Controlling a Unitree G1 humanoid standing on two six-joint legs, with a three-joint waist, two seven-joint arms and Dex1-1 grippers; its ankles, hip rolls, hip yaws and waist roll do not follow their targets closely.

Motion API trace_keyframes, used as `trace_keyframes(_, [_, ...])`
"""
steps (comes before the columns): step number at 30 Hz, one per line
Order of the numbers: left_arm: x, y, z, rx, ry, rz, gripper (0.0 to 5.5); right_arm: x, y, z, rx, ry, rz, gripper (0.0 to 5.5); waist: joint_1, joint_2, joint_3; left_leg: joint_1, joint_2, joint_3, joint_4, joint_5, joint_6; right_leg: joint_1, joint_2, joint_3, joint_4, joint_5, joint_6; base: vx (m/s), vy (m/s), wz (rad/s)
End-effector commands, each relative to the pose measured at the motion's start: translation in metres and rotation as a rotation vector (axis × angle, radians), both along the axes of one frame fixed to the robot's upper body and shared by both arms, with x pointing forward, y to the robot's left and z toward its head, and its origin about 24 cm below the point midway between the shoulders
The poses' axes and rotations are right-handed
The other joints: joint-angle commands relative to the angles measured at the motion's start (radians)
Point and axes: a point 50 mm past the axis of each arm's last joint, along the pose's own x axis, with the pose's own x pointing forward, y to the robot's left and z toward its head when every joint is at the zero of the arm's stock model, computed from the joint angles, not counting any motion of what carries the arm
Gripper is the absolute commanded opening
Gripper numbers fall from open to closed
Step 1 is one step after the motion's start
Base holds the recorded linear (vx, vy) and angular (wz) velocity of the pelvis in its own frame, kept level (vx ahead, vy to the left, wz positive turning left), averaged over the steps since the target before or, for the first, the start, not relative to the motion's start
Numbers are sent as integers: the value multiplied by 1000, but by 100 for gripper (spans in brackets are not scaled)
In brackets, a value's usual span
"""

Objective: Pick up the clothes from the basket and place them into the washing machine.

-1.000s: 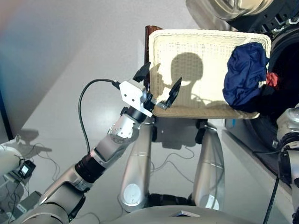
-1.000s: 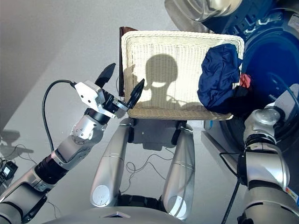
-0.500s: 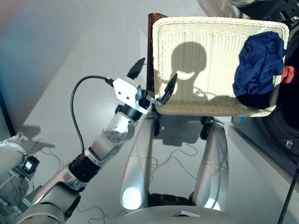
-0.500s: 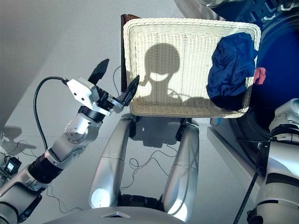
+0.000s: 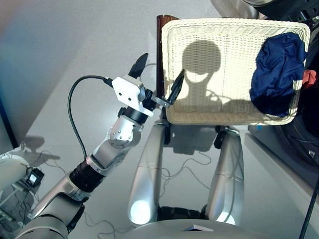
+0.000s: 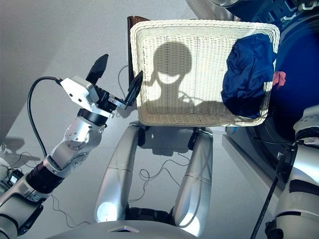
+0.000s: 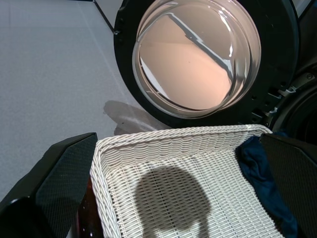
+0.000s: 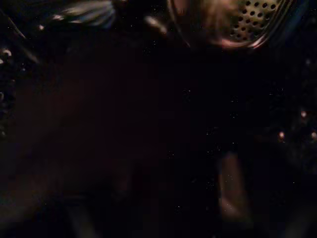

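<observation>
The left claw (image 5: pixel 157 79) is being held wide beside the cream-white woven wicker basket (image 5: pixel 219 117), where a navy blue garment (image 5: pixel 276 64) is lying; the right claw's state cannot be told

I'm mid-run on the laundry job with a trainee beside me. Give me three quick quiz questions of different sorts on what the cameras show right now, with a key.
1. True or false: the navy blue fabric garment lies at the end of the cream-white woven wicker basket nearest the robot's left gripper.
2. Multiple choice: the left gripper's black fingers are (A) open and empty, (B) shut on navy cloth, (C) shut on the basket rim.
3. Fill in: just outside the basket's rim beside the navy garment, a small piece of ______ coloured fabric shows.

Key: 1 false, it lies at the far end, towards the robot's right; 2 A; 3 coral-red.
</observation>
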Motion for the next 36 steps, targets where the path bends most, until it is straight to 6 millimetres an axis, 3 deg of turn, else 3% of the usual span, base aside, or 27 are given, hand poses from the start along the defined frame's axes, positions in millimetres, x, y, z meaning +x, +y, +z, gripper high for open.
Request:
trace_keyframes(1, [-18, -2, 21, -133, -94, -56, 550, -27, -18, 44, -217, -113, -105, 550, -35, 17, -35, 81, 44, 6, -68, 0, -54, 62, 47, -33, 5, -25, -7, 0, 0, 0])
trace_keyframes(4, [-17, -3, 21, -142, -94, -56, 550, -8, -1, 35, -227, -127, -41, 550, -37, 14, -26, 93, 44, 12, -73, 2, -52, 72, 51, -30, 0, -23, -8, 0, 0, 0])
trace_keyframes(6, [-15, -4, 22, -160, -92, -52, 550, 15, 24, 25, -270, -132, 55, 550, -42, 10, -16, 107, 43, 16, -73, 0, -48, 85, 54, -30, -6, -21, -10, 0, 0, 0])
trace_keyframes(7, [-15, -4, 22, -159, -91, -51, 550, 16, 26, 24, -269, -129, 54, 550, -43, 8, -16, 110, 43, 17, -77, 2, -47, 88, 53, -30, -9, -19, -10, 0, 0, 0])
trace_keyframes(10, [-14, -4, 21, -185, -87, -40, 550, 43, 77, 16, -392, -163, 212, 550, -52, 1, -16, 121, 43, 22, -84, 4, -42, 100, 60, -24, -21, -14, -12, 0, 0, 0])
trace_keyframes(13, [-12, -2, 20, -197, -83, -23, 550, 52, 123, 8, -507, -189, 333, 550, -63, -9, -16, 129, 43, 25, -87, 5, -38, 110, 64, -22, -31, -11, -15, 0, 0, 0])
trace_keyframes(17, [-11, 0, 18, -199, -76, -1, 550, 51, 169, -6, -629, -181, 476, 550, -73, -21, -16, 137, 45, 25, -90, 6, -32, 117, 66, -20, -32, -10, -16, 0, 0, 0])
trace_keyframes(20, [-11, 1, 17, -201, -79, 7, 550, 48, 185, -13, -666, -180, 529, 550, -77, -26, -16, 142, 45, 28, -90, 5, -31, 121, 67, -19, -31, -12, -17, 0, 0, 0])
trace_keyframes(22, [-11, 2, 17, -205, -79, 10, 550, 44, 209, -17, -745, -182, 629, 550, -81, -32, -16, 143, 47, 28, -85, 5, -28, 124, 69, -18, -30, -10, -18, 0, 0, 0])
trace_keyframes(36, [-11, 2, 11, -197, -72, 20, 550, 34, 295, 1, -1026, -310, 1081, 550, -73, -56, -16, 172, 54, 28, -116, 25, -25, 154, 68, -29, -65, 12, -15, 0, 0, 0])
